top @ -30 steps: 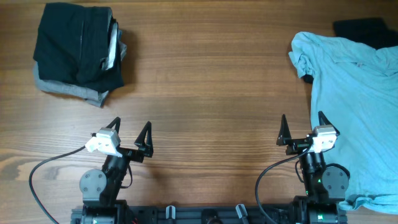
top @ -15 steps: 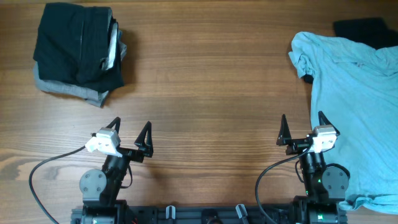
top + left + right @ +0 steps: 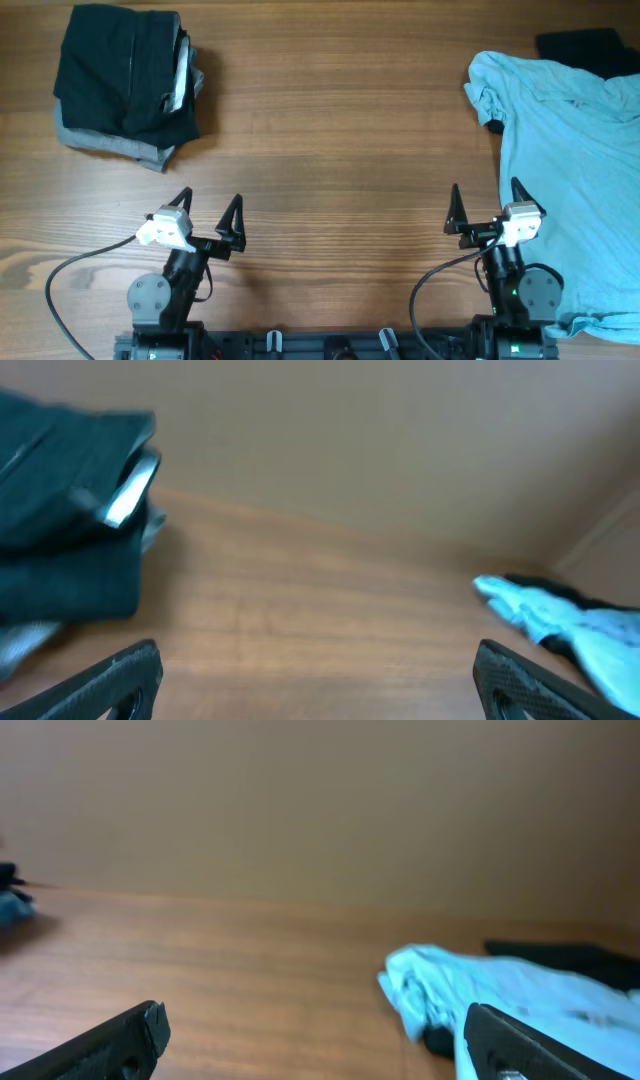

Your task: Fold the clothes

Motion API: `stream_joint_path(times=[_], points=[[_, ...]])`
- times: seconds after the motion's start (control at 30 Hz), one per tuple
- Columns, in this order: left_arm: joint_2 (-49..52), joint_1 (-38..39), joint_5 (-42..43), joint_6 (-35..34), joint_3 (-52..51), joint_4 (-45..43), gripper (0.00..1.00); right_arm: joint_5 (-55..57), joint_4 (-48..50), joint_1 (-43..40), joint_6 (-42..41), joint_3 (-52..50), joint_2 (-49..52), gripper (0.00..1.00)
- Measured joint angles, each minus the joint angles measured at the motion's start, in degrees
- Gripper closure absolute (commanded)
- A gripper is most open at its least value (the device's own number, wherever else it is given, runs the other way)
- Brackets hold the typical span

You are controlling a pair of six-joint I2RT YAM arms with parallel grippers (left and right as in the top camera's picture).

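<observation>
Wooden table [image 3: 330,140], plain beige wall [image 3: 320,800]

Almost nothing has changed: at most the right gripper [image 3: 483,190] has crept a hair toward the table [image 3: 330,150]'s left edge.

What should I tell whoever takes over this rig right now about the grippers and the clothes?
Grippers: the left gripper is open and empty over the bare table. The right gripper is open and empty by the blue T-shirt.
Clothes: the blue T-shirt lies rumpled on the right, partly over a black garment.
Done: the folded black and grey stack, far left.
Left: probably folding the blue T-shirt, then the black garment.
</observation>
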State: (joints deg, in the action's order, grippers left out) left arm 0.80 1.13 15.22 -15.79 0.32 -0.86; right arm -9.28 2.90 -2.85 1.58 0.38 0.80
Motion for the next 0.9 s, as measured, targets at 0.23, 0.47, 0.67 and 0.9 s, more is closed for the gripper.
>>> stream_joint_path(times=[0.23,0.47,0.67,0.9], points=[[0.0,0.0,0.7,-0.9,3.3,-3.6,0.0,-4.1,0.3,0.0,0.0,4.7,0.2,0.0],[7.2,0.0,-6.6,-0.9,19.8,13.2,0.0,-4.9,-10.1,0.0,-1.8,20.2,9.5,0.0],[31.3,0.0,-8.7,-0.9,42.8,29.3,0.0,-6.6,-32.7,0.0,-3.0,42.6,33.5,0.0],[62.9,0.0,-8.7,-0.8,77.3,55.1,0.0,-11.5,-56.4,-0.2,-6.5,75.4,67.0,0.0]])
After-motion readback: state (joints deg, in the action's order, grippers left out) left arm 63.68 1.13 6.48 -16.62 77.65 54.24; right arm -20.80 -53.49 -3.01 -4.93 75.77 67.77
